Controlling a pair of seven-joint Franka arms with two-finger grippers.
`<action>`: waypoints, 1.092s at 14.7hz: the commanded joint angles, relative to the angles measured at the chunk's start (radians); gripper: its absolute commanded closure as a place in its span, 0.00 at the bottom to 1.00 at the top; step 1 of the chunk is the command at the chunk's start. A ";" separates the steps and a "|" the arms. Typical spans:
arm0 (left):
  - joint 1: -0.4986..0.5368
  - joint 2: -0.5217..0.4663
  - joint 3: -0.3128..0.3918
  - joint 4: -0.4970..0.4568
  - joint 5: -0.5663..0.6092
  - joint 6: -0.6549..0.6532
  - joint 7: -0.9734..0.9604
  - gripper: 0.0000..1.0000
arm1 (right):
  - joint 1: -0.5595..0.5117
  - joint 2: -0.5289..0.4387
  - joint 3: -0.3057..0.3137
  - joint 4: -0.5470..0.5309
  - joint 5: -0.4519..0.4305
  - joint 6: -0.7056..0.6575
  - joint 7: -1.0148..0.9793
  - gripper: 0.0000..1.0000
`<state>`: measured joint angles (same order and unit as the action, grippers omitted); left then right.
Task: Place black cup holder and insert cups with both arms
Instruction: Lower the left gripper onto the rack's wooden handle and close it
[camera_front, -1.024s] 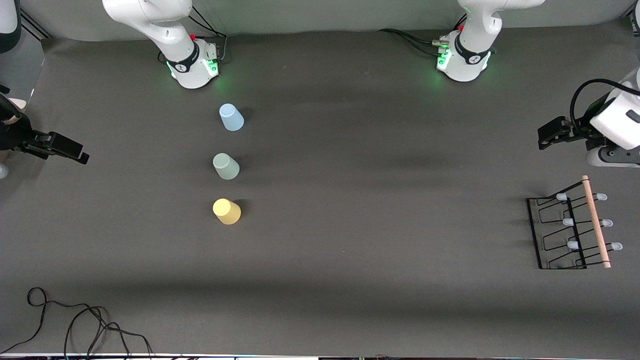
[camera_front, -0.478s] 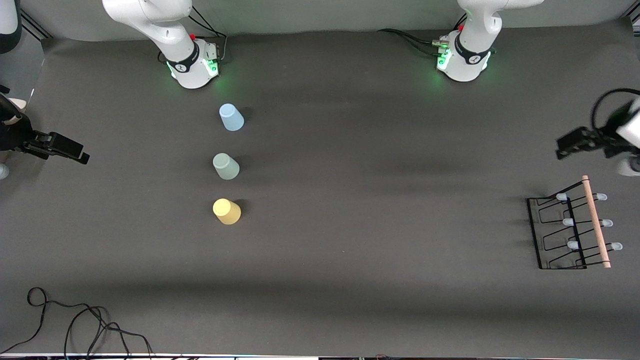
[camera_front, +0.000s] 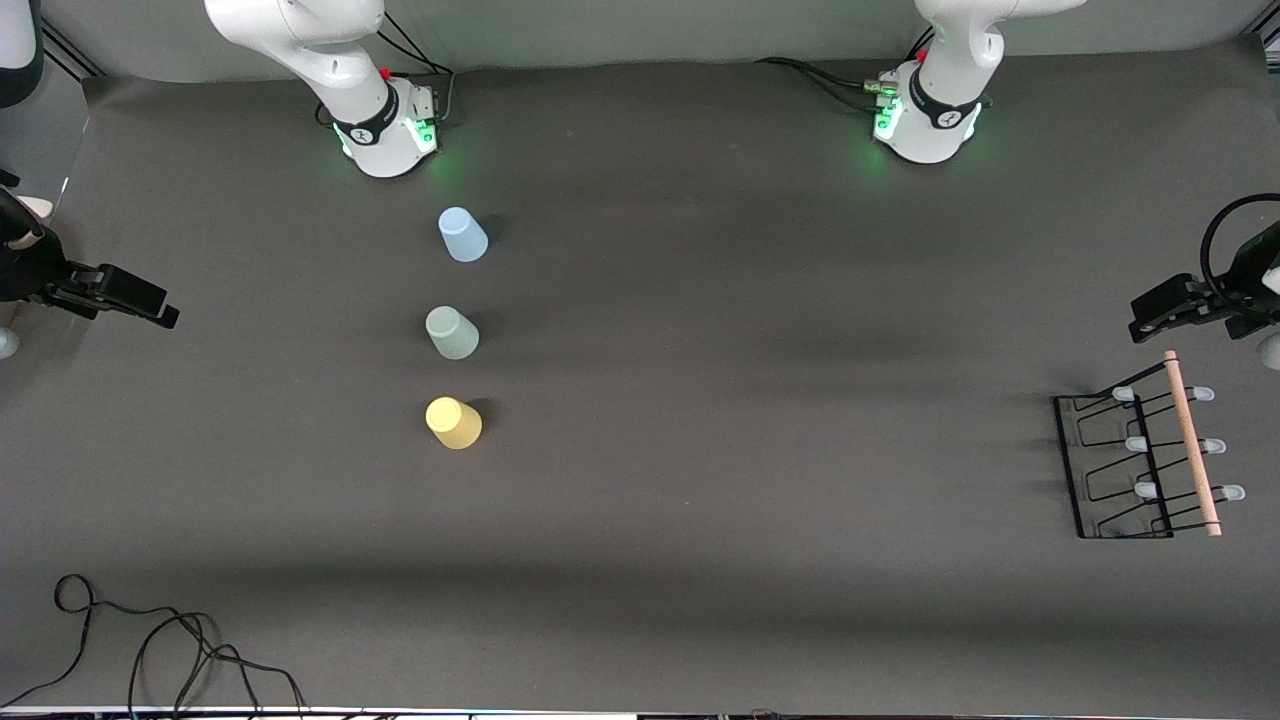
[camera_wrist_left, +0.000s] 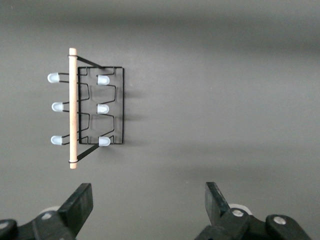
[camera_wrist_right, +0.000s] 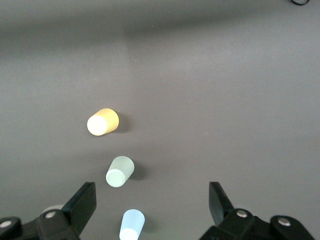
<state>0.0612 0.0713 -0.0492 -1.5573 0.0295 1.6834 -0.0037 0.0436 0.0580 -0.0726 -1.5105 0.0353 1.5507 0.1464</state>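
The black cup holder (camera_front: 1150, 455) lies on the mat at the left arm's end of the table, its wooden handle (camera_front: 1192, 440) on the outer side. In the left wrist view the black cup holder (camera_wrist_left: 90, 107) shows whole with its capped prongs. My left gripper (camera_front: 1142, 322) (camera_wrist_left: 149, 192) hangs open and empty over the mat just off the handle's end toward the bases. The cups stand narrow end up in a row: light blue (camera_front: 462, 235) (camera_wrist_right: 132, 226), grey-green (camera_front: 452, 333) (camera_wrist_right: 120, 171), yellow (camera_front: 454, 422) (camera_wrist_right: 102, 121). My right gripper (camera_front: 160, 312) (camera_wrist_right: 152, 192) waits open over the mat's edge, well clear of the cups.
The two lit bases (camera_front: 385, 135) (camera_front: 925, 125) stand along the table's edge farthest from the front camera. A loose black cable (camera_front: 150, 640) lies in the corner nearest that camera at the right arm's end. A dark grey mat (camera_front: 760, 400) spans the space between cups and rack.
My left gripper has swung outward toward the left arm's end of the table and come closer to the rack. The right arm, the cups and the rack have not moved.
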 joint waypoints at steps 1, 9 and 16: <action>-0.009 -0.008 0.003 0.003 -0.005 0.006 0.002 0.00 | -0.005 0.010 0.005 0.021 -0.009 -0.015 -0.022 0.00; 0.064 0.158 0.014 0.017 0.058 0.149 0.043 0.00 | -0.005 0.010 0.005 0.021 -0.009 -0.015 -0.022 0.00; 0.184 0.353 0.014 0.043 0.059 0.269 0.189 0.02 | -0.004 0.010 0.005 0.021 -0.009 -0.017 -0.022 0.00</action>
<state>0.2406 0.3620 -0.0275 -1.5587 0.0737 1.9500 0.1700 0.0436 0.0586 -0.0725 -1.5105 0.0353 1.5498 0.1456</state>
